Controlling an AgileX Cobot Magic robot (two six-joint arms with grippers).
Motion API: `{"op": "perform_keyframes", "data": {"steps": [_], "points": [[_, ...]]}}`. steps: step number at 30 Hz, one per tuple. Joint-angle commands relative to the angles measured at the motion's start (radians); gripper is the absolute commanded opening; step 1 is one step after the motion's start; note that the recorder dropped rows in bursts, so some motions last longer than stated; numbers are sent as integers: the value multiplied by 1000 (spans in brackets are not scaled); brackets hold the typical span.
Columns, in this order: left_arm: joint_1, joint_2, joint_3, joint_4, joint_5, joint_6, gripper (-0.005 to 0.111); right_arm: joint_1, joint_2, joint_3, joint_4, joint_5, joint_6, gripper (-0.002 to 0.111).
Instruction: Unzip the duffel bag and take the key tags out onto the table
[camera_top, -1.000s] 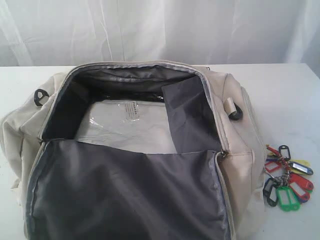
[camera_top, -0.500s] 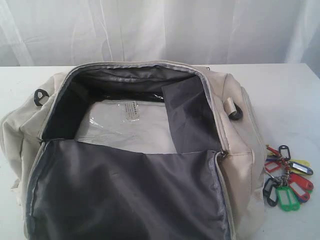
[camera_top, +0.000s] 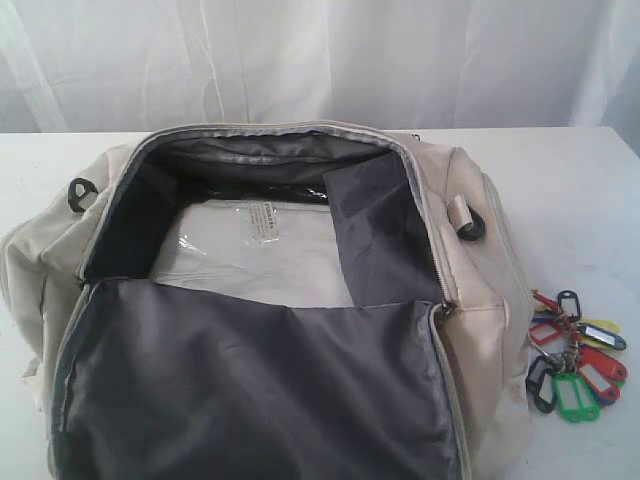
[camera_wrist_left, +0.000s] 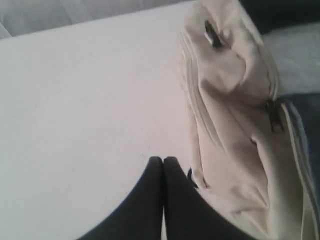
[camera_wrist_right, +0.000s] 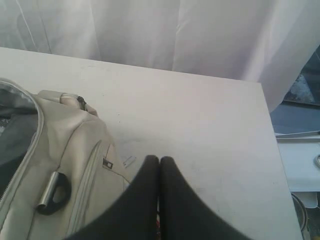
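Note:
The cream duffel bag (camera_top: 480, 300) lies unzipped on the white table (camera_top: 570, 190), its dark grey flap folded forward and a clear plastic packet (camera_top: 250, 250) showing inside. The key tags (camera_top: 575, 350), in red, blue, green, yellow and black, rest on the table just right of the bag. Neither arm appears in the exterior view. My left gripper (camera_wrist_left: 163, 160) is shut and empty above the table beside the bag's end (camera_wrist_left: 230, 125). My right gripper (camera_wrist_right: 159, 160) is shut with nothing held, over the table next to the bag's side (camera_wrist_right: 65, 150); a sliver of red shows between its fingers.
A white curtain (camera_top: 320, 60) hangs behind the table. The table's right edge (camera_wrist_right: 270, 150) drops off to a floor with clutter. Bare tabletop lies left and right of the bag.

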Motion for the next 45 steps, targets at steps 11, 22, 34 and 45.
{"op": "perform_keyframes", "data": {"steps": [11, 22, 34, 45], "points": [[1, -302, 369, -11, -36, 3, 0, -5, -6, 5, -5, -11, -6, 0], [-110, -367, 369, -12, -227, 5, 0, -5, -6, 5, -5, -8, -6, 0], [-114, -367, 369, -12, -227, 5, 0, -5, -6, 5, -5, -8, -6, 0], [-114, -367, 369, 27, -109, -63, 0, -5, -6, 5, -5, -8, -6, 0]]}}
